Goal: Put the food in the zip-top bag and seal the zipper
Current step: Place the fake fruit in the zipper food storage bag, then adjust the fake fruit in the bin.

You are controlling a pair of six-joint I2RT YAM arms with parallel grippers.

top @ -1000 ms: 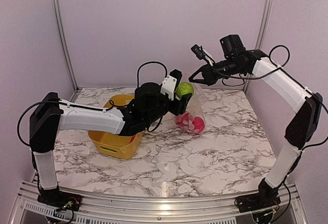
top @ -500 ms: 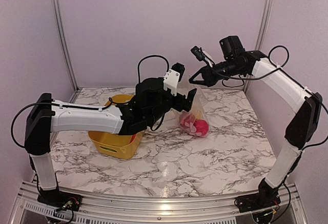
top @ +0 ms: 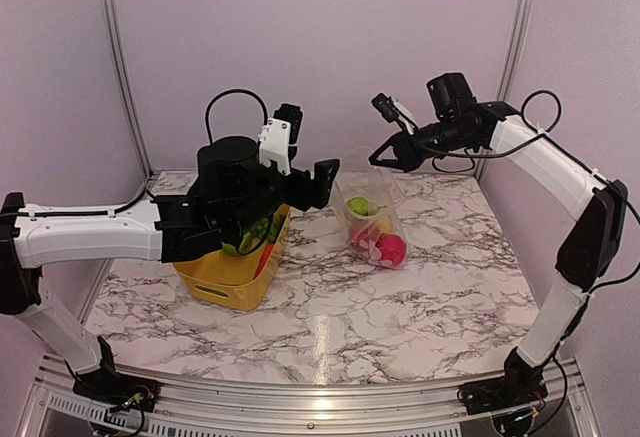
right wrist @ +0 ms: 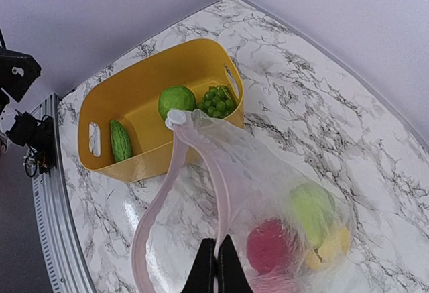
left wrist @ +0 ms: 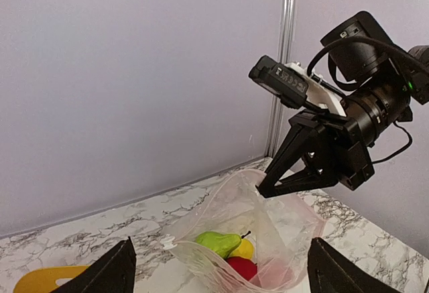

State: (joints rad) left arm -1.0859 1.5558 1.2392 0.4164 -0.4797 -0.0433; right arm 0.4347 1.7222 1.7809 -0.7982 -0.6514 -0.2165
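Observation:
The clear zip-top bag hangs open over the marble table, and my right gripper is shut on its pale pink zipper strip. Inside the bag lie a green pear, a yellow piece and a red piece. My left gripper is open and empty. It hangs left of the bag's mouth, above the yellow bin. Green grapes, a round green fruit and a ridged green vegetable lie in the bin. The zipper's white slider sits at the strip's far end.
The yellow rectangular bin stands on the table left of the bag, under my left arm. The back wall and its metal corner post are close behind the bag. The table's rail runs along the near side.
My left gripper held a green piece at the bag's mouth, let it go into the bag, then pulled back left over the bin. The right gripper kept its hold.

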